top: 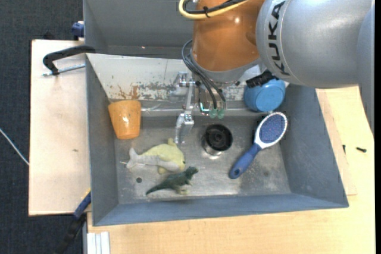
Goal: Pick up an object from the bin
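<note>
Evidently placed to choose, the fingers [198,118] hang apart and empty, near the yellow fish [159,156] and black ring [216,138]

Gripper [190,122] hanging low over the middle of the grey bin [99,140], black round cap [216,138] lying just beside it, orange cup [125,119] lying on its side at left, pale yellow toy fish [159,156], green dinosaur [174,181] and blue brush [259,143] lying nearer the front

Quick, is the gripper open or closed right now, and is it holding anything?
Gripper: looks open, nothing between its fingers, hanging just beside the black round object.
</note>
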Tool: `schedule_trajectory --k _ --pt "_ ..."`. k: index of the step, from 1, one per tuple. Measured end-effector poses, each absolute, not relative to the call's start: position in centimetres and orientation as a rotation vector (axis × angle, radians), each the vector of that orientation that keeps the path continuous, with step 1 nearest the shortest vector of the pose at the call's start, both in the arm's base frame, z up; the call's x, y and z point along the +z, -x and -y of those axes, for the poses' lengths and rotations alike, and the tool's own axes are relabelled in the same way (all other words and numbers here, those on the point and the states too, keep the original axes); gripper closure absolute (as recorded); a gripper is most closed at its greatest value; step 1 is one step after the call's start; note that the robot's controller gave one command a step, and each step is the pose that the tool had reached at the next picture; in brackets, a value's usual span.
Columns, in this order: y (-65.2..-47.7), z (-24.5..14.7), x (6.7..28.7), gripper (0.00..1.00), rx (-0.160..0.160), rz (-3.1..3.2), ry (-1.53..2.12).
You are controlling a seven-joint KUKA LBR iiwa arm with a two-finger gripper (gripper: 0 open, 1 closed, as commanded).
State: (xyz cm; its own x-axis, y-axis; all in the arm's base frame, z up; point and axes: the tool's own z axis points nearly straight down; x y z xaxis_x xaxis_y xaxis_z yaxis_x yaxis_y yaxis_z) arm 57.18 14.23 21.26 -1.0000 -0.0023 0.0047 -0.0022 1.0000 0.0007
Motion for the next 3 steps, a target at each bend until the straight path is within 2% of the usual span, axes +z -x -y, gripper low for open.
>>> schedule_trajectory --k 1,2,3 --pt "-55.7 -10.9 7.4 0.0 -0.006 3.127 0.315" --pt "-55.7 -11.1 7.6 1.0 -0.009 3.126 0.311" --pt "-57.1 -11.1 21.9 1.0 -0.008 3.134 0.359"
